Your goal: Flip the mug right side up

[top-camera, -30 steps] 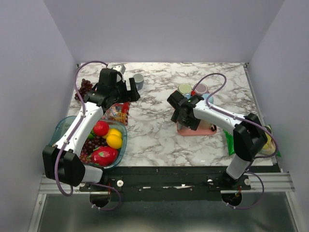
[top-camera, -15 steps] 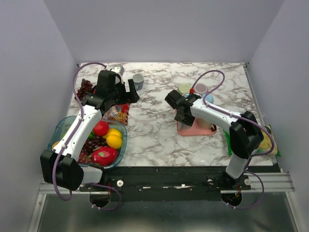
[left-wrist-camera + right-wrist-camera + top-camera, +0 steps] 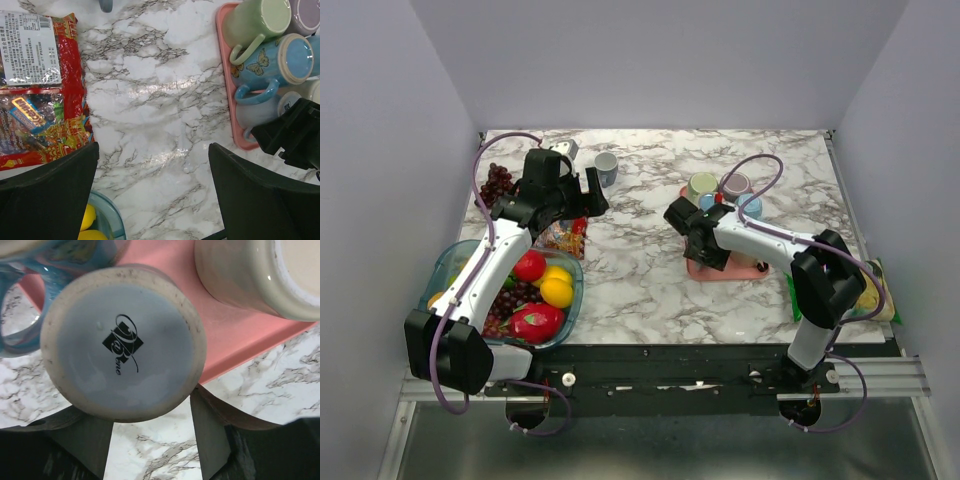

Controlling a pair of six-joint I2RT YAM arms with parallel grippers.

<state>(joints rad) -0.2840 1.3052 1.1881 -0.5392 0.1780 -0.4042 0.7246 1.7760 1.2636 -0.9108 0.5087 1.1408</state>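
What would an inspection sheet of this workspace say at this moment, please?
Surface: marble-patterned table, no spills seen.
Job's things: grey mug base up on the pink tray, near the tray's edge.
Clutter: green mug, blue butterfly mug and cream mug on the same tray; snack packet, fruit bowl, grapes and small cup on the left.
Grippers: left tool open and holding nothing; right tool at the grey mug, grip cannot be told.
Cables: purple cable arches above the tray; another runs along the left arm.
Surroundings: plain pale walls; nothing else seen.
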